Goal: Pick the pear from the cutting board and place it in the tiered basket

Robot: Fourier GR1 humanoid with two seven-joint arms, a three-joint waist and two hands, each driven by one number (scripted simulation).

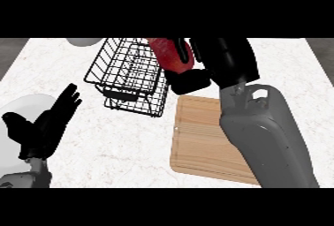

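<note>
Counter [117, 150] is white marble with faint grey veining, cutting board [202, 141] a pale wood grain. Tiered basket [130, 75] is black wire. Red pear, black hands [42, 126], grey forearms [274, 141], white plate [13, 132].

A white marbled counter [124, 145] was seen from above. A black wire tiered basket [130, 75] was set on it toward the back, and a wooden cutting board [205, 139] was laid just beside it, nearer the front. A white rounded object [83, 42] was partly seen at the far edge
</note>
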